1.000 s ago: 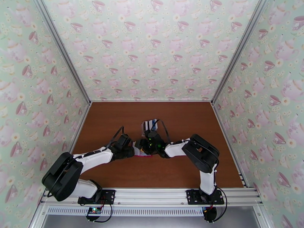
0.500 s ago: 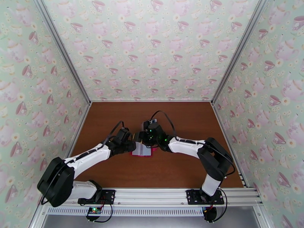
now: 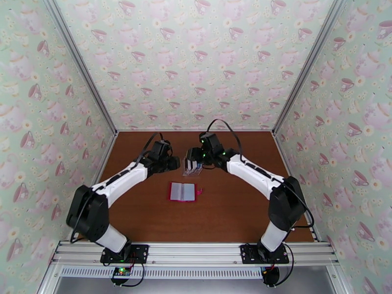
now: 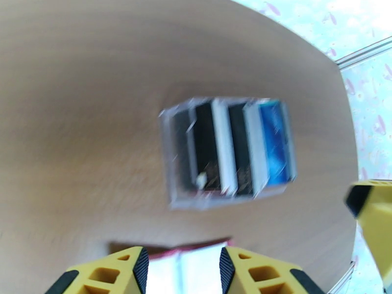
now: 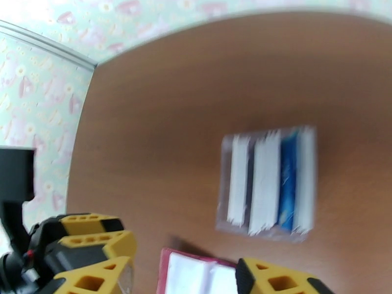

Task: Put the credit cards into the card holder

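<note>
The card holder [image 3: 182, 191], a red wallet, lies open on the brown table with its pale inner pockets up. Beyond it, the credit cards [image 3: 192, 164] stand on edge in a clear slotted rack: black, white and blue ones [image 4: 230, 148]. My left gripper [image 3: 175, 163] hovers just left of the rack, open with nothing between its fingers [image 4: 134, 268]. My right gripper [image 3: 192, 157] hangs over the rack's far right side, also open and empty [image 5: 183, 270]. Blurred wrist views show the rack [image 5: 267, 184] ahead and the wallet's edge [image 5: 196, 275] below.
Teacup-patterned walls [image 3: 196, 69] close the brown table [image 3: 147, 221] in at the back and both sides. Bare wood surrounds the wallet on the near half. The two grippers are close together on either side of the rack.
Both arms have pulled away from the wallet and reached farther back to the card rack. The wallet now lies uncovered and open. The right gripper's jaws have widened.
</note>
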